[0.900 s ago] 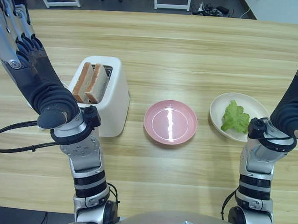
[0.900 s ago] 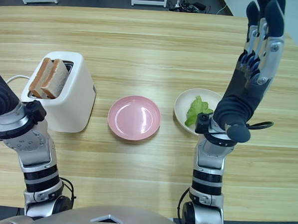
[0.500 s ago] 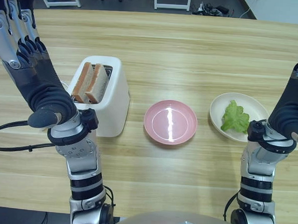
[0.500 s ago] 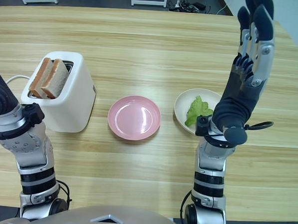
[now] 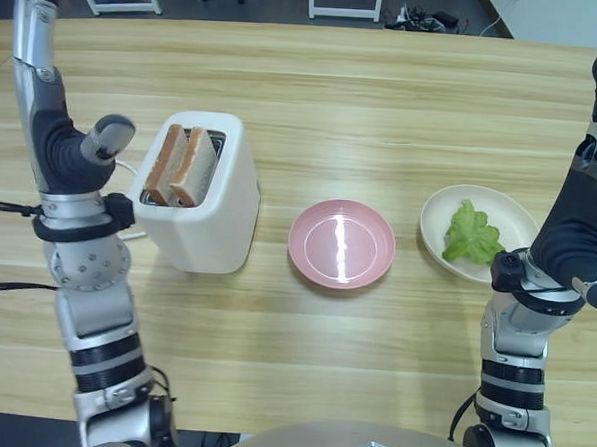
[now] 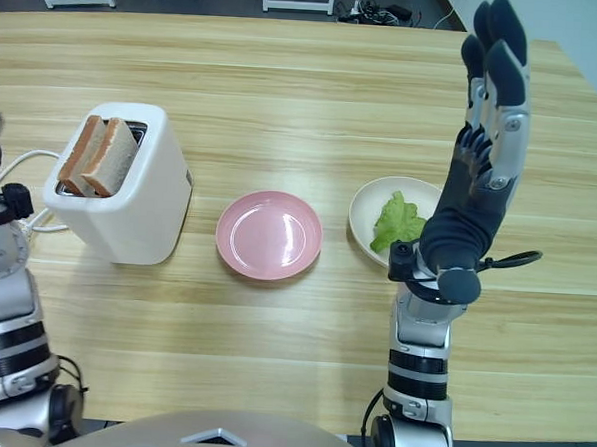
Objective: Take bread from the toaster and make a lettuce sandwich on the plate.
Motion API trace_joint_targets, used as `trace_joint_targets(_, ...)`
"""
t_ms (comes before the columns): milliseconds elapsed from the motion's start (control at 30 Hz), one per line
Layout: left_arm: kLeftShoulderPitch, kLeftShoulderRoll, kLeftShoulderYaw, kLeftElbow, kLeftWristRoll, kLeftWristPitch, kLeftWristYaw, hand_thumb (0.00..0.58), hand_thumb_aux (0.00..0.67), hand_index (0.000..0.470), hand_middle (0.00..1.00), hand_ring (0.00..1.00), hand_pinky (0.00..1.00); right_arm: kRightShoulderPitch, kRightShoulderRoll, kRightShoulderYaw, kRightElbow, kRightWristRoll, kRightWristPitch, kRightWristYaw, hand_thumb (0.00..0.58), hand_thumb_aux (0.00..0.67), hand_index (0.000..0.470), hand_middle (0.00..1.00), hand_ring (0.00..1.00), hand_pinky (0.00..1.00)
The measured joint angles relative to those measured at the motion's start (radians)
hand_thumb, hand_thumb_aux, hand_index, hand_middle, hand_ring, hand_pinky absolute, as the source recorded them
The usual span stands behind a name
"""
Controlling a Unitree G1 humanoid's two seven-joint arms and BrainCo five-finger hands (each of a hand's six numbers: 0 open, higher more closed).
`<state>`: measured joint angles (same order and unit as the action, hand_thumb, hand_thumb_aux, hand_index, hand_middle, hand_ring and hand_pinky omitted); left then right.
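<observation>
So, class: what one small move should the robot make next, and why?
Probably lower the left hand toward the bread slices standing in the toaster: that hand is nearest, raised and empty, and the pink plate holds nothing yet.

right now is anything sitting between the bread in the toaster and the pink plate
Nothing visible does. The bread slices stand up out of the toaster, and only bare table lies between the toaster and the pink plate. The lettuce sits in its white dish on the plate's other side.
</observation>
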<state>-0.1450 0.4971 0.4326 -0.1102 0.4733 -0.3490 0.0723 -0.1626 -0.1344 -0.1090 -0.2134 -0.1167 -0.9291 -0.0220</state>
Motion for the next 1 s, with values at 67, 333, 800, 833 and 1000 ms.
trace_joint_targets(67, 0.058, 0.089, 0.007, 0.114, 0.061, 0.043, -0.015, 0.0, 0.0, 0.0, 0.0, 0.0, 0.0, 0.006, 0.004, 0.0, 0.005, -0.001, -0.009, 0.0, 0.0, 0.0, 0.0, 0.0, 0.0, 0.0)
trace_joint_targets(333, 0.167, 0.22, -0.061, 0.243, 0.106, 0.075, -0.055, 0.0, 0.0, 0.0, 0.0, 0.0, 0.0, 0.031, 0.009, -0.008, 0.015, -0.003, -0.026, -0.004, 0.0, 0.0, 0.0, 0.0, 0.0, 0.0)
trace_joint_targets(800, 0.216, 0.227, -0.154, 0.181, 0.1, 0.109, -0.076, 0.0, 0.0, 0.0, 0.0, 0.0, 0.0, 0.037, 0.009, -0.017, 0.02, -0.004, -0.032, -0.005, 0.0, 0.0, 0.0, 0.0, 0.0, 0.0)
trace_joint_targets(833, 0.215, 0.227, -0.157, 0.176, 0.102, 0.111, -0.074, 0.0, 0.0, 0.0, 0.0, 0.0, 0.0, 0.037, 0.009, -0.017, 0.021, -0.004, -0.032, -0.005, 0.0, 0.0, 0.0, 0.0, 0.0, 0.0)
trace_joint_targets(1000, 0.211, 0.232, -0.175, 0.156, 0.128, 0.122, -0.058, 0.112, 0.068, 0.048, 0.0, 0.0, 0.0, 0.037, 0.009, -0.017, 0.028, -0.004, -0.034, -0.005, 0.0, 0.0, 0.0, 0.0, 0.0, 0.0)
